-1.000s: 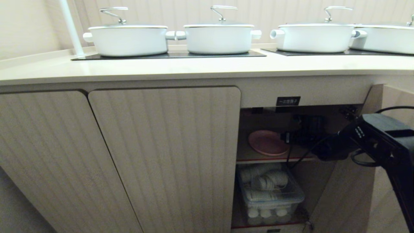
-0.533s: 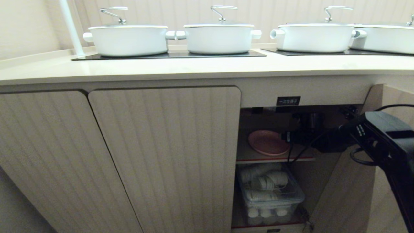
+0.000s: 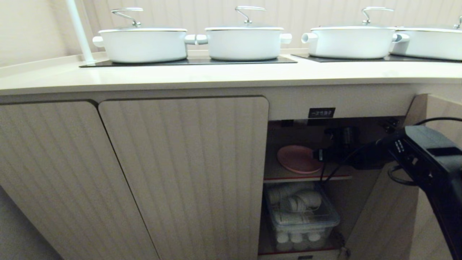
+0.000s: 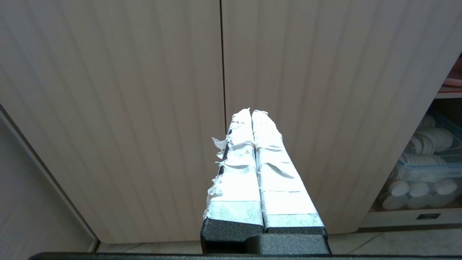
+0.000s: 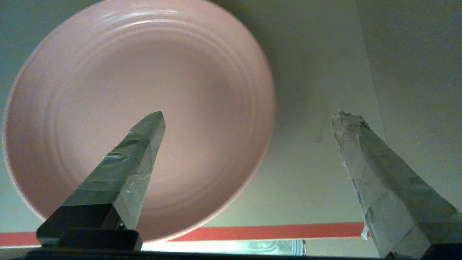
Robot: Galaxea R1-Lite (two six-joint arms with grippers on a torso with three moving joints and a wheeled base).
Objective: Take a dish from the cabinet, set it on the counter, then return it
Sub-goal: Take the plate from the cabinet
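Note:
The pink dish (image 3: 297, 159) (image 5: 144, 90) lies flat on the inner shelf of the open cabinet (image 3: 306, 104), under the small black label (image 3: 321, 112). My right gripper (image 3: 323, 154) (image 5: 249, 116) is inside the cabinet just above the shelf, open wide. One finger hangs over the dish's bowl and the other over bare shelf beside it, so the dish's right rim sits between them, untouched. The cream counter (image 3: 216, 76) runs above. My left gripper (image 4: 251, 112) is shut, empty, facing the closed fluted doors.
Several white lidded pots (image 3: 142, 43) stand on black hob panels (image 3: 187, 61) on the counter. A clear bin of white lids (image 3: 301, 216) fills the lower shelf. A red strip (image 5: 270, 231) edges the inner shelf. The open door (image 3: 382, 216) hangs beside my right arm.
My right wrist has turned slightly inside the cabinet, with the fingers staying at the dish's right edge. The dish has not moved.

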